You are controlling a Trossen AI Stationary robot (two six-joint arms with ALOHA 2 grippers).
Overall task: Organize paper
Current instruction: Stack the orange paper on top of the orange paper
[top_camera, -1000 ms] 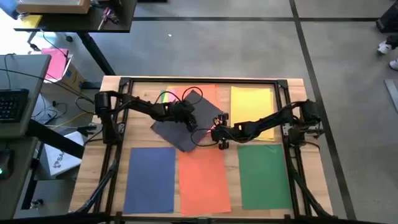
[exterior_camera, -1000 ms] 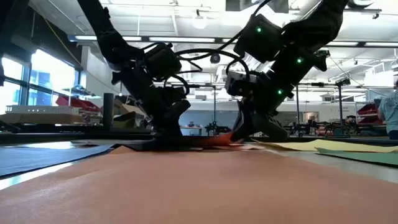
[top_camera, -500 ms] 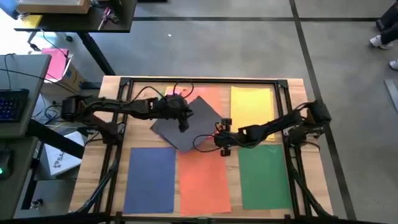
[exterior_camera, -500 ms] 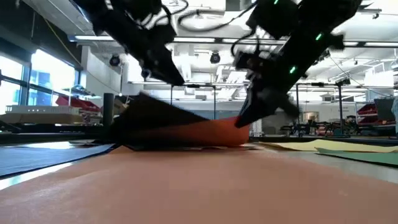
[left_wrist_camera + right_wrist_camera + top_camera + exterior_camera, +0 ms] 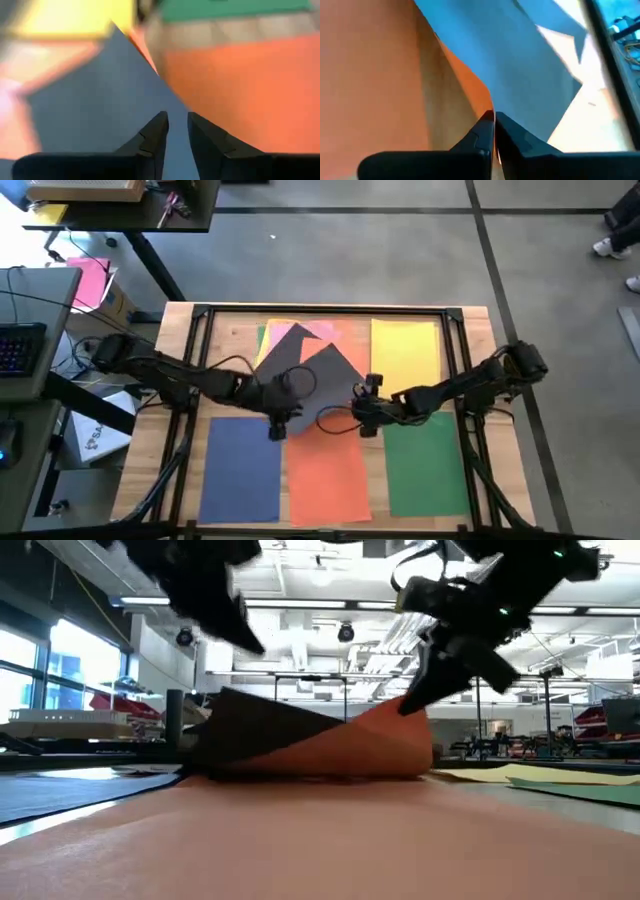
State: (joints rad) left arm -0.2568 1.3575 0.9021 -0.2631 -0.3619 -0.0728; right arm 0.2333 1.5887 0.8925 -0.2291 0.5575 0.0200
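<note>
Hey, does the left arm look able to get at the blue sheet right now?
Probably yes. The left gripper hangs with its fingers slightly parted right by the far edge of the blue sheet, which lies flat and uncovered. The right gripper, pinching the orange sheet, is clear of that path.

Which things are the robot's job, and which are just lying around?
Job:
blue sheet
orange sheet
green sheet
yellow sheet
dark grey sheet
lifted orange sheet, pinched by the right gripper

Lying around:
keyboard
cardboard box
</note>
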